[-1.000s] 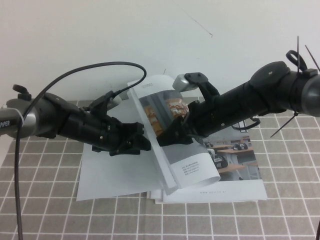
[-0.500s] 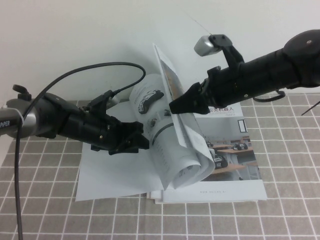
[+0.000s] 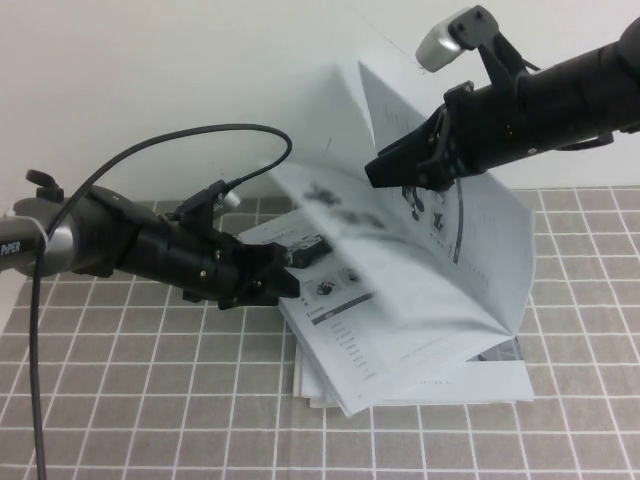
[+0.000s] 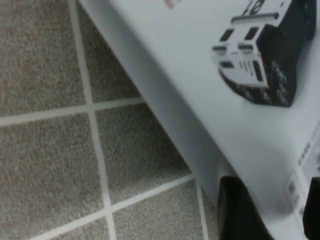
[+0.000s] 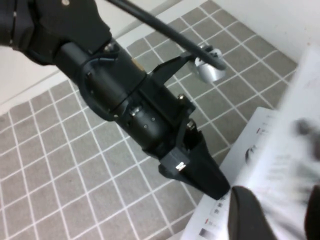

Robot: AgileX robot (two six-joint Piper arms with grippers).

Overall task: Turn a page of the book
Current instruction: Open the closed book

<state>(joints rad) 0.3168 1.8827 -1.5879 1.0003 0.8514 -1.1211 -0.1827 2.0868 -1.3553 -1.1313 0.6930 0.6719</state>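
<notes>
The book (image 3: pixel 440 290) lies open on the grey tiled mat, with several pages fanned up and blurred in motion. My right gripper (image 3: pixel 378 172) is raised above the book's middle; one page stands up behind it. In the right wrist view its fingers (image 5: pixel 250 215) stand apart with blurred pages (image 5: pixel 280 150) beyond them, and the gripper (image 5: pixel 282 215) grips nothing that I can see. My left gripper (image 3: pixel 285 280) is low at the book's left edge. In the left wrist view it (image 4: pixel 277 212) is open, fingers over the left page (image 4: pixel 200 75).
A printed magazine sticks out under the book at the front. A black cable (image 3: pixel 200 135) loops above the left arm. The grey tiled mat (image 3: pixel 150 400) stretches left and front of the book. A white surface lies behind.
The right gripper has risen and moved right. The curled pages have sprung loose and now fan open, sweeping left. The left arm has not moved.
</notes>
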